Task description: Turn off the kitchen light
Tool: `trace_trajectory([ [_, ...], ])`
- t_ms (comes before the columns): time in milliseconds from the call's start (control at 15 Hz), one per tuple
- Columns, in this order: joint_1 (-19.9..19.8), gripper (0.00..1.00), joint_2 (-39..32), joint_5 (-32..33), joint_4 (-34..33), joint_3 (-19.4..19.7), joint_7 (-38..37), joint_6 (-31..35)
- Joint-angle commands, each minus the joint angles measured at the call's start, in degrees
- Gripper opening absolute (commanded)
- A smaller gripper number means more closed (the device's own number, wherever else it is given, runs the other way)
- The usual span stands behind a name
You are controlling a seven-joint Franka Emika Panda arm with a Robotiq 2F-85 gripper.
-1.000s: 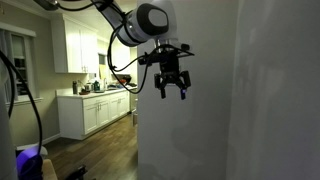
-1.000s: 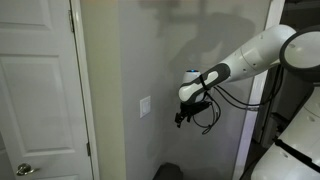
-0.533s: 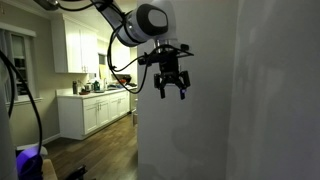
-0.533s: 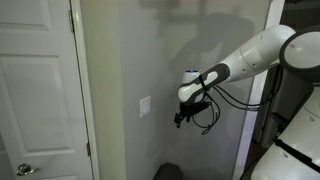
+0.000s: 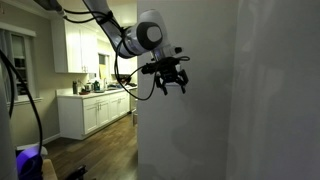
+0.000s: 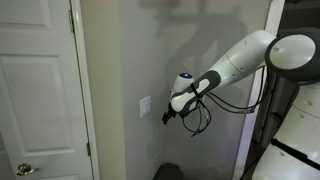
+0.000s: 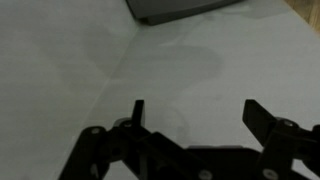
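Note:
The light switch is a small white wall plate (image 6: 146, 107) on the grey wall, to the right of the white door. My gripper (image 6: 167, 117) hangs in the air a short way to the right of the plate, apart from it, fingers open and empty. It also shows in an exterior view (image 5: 171, 82) in front of the wall's edge. In the wrist view the open fingers (image 7: 196, 113) face bare wall, and a grey rectangular plate edge (image 7: 180, 9) shows at the top.
A white door (image 6: 40, 90) with a knob stands beside the switch. White kitchen cabinets and a cluttered counter (image 5: 95, 95) lie in the background. Cables (image 6: 205, 115) hang from the arm. A dark object (image 6: 168, 172) sits on the floor below.
The gripper has moved toward the switch plate along the wall. The arm has stretched out further. The fingers stay open.

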State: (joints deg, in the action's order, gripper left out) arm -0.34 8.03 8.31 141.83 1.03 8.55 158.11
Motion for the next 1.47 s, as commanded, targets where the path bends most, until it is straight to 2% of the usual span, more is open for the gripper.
trace_trajectory([
  [0,1.6,1.00,-3.5,-3.8,0.2,0.6,4.4,10.8],
  [200,4.0,1.00,-6.1,-11.5,0.3,1.0,7.2,21.2],
  [400,8.1,0.97,-7.3,-22.7,-0.7,0.0,14.4,25.1],
  [467,9.0,0.73,-7.1,-25.0,-1.2,-0.4,16.3,24.8],
  [600,10.6,0.69,-6.6,-28.8,-2.3,-0.4,19.4,23.3],
  [1067,9.9,0.22,-6.8,-29.4,-4.0,2.3,23.5,17.2],
  [1267,11.2,0.03,-6.0,-33.7,-4.3,2.4,29.5,15.6],
  [1400,11.3,0.00,-5.6,-34.5,-4.3,2.5,32.2,14.5],
])
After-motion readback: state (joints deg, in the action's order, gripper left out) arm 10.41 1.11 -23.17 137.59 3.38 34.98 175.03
